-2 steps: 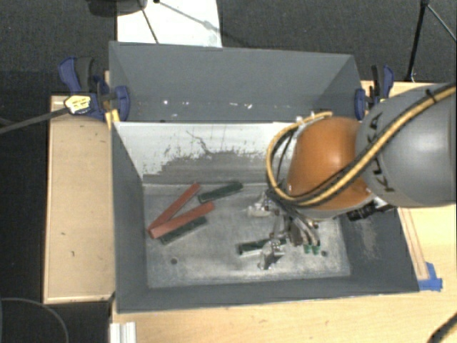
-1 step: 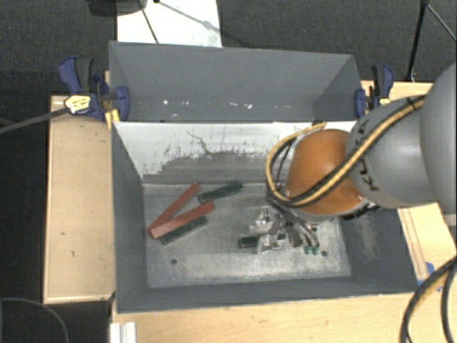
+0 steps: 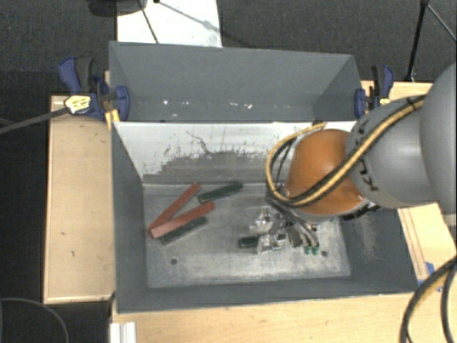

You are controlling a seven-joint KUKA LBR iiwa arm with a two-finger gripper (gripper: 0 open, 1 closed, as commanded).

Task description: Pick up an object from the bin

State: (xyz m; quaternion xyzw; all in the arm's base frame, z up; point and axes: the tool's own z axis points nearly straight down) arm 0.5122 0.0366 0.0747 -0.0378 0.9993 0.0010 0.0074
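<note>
Bin (image 3: 214, 266) of grey metal, seen from above, with a few loose things on its floor. The step in hand looks like the final approach to a grasp low on the floor, right of the middle. To do it well, the gripper (image 3: 273, 233) should sit squarely over one thing, go straight down, close only once that thing lies within it, then rise straight up without dragging anything sideways.

Nearest the front wall, some small green bits (image 3: 311, 250) lie just to the right of the gripper. A small dark piece (image 3: 248, 242) lies on the floor right at the gripper's left side. It is the likeliest thing to pick. Whether the two touch cannot be told.

The gripper is down close to the floor, under the arm's round orange cover (image 3: 321, 174). Whether it is wide or narrow cannot be told, and nothing is clearly held in it.

Further back and well to the left lie a dark green bar (image 3: 184, 229), then two reddish-brown bars (image 3: 177, 207) meeting at their left ends, and, farthest, a second dark green bar (image 3: 221, 190). All are well apart from the gripper.
</note>
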